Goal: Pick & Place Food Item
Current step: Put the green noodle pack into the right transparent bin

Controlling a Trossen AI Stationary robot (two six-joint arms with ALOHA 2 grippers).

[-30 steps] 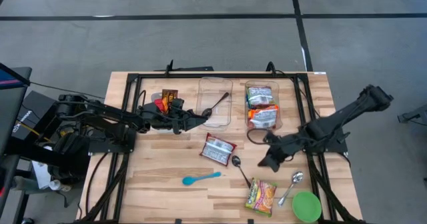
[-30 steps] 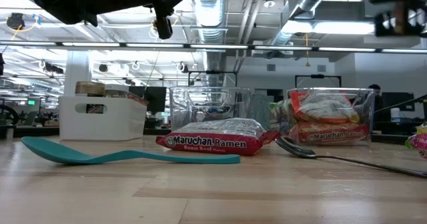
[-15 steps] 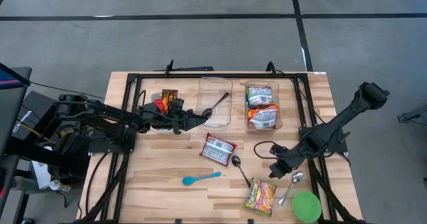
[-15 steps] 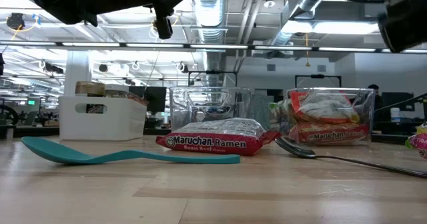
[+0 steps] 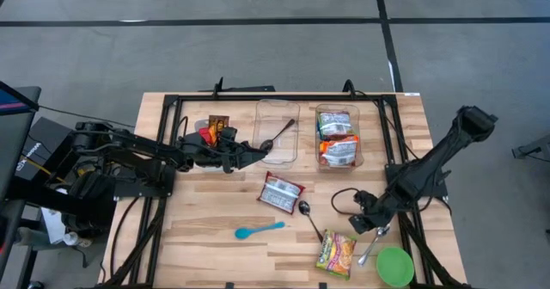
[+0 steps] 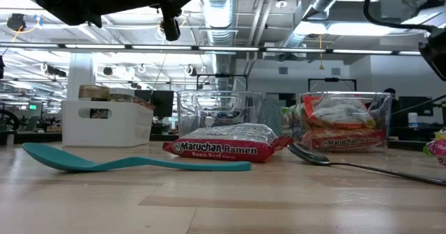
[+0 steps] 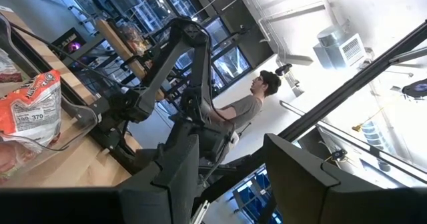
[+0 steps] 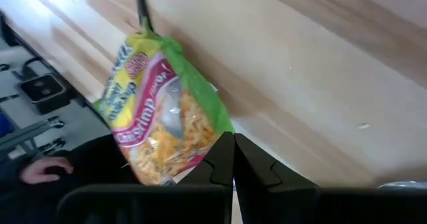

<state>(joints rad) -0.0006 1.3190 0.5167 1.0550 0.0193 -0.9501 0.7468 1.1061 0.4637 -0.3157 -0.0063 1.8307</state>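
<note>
Right wrist view alone shows a person's hand (image 8: 45, 168) beyond the shrimp ramen packet (image 8: 163, 121).

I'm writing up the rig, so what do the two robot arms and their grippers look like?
Both the left arm and right arm are matte black, with chunky jointed links and loose black cables. The left gripper and right gripper have flat, angular black fingers.

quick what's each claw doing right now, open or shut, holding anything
Left claw: open, holding nothing, beside the clear plastic container.
Right claw: shut, empty, above the green-and-yellow noodle packet.
</note>
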